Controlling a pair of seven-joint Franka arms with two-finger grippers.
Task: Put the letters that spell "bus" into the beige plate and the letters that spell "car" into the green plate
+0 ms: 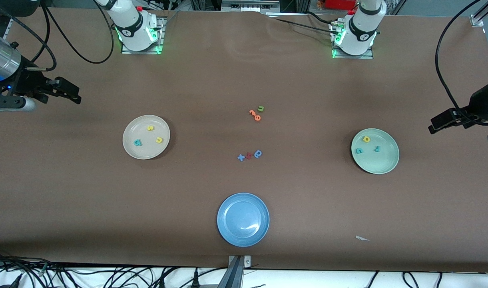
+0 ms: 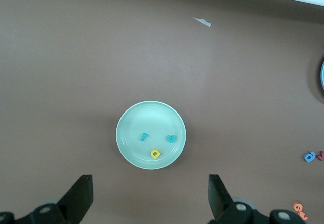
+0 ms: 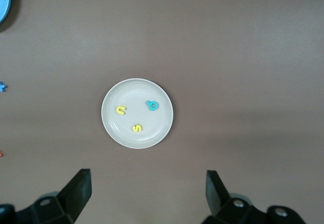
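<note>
Foam letters partly sorted, I see both arms waiting at the surface's ends.

Round cream-beige plate [image 1: 146, 137] holds teal b [image 1: 138, 142], yellow u [image 1: 159, 140], yellow s [image 1: 150, 128]; round sage-green plate [image 1: 375, 151] holds teal c [image 1: 359, 151], teal r [image 1: 377, 149], yellow a [image 1: 366, 139]. Left gripper [image 2: 149, 198] and right gripper [image 3: 147, 196]: fingers spread wide, holding nothing, up off the brown surface [image 1: 244, 72].

White arms [image 1: 363, 24], green-lit bases, black cables, black pincers [image 1: 441, 122].

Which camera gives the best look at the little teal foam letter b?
The right wrist view: the teal foam b lies centred and large in the round beige plate. The front view shows it tiny; the left wrist view misses it.
</note>
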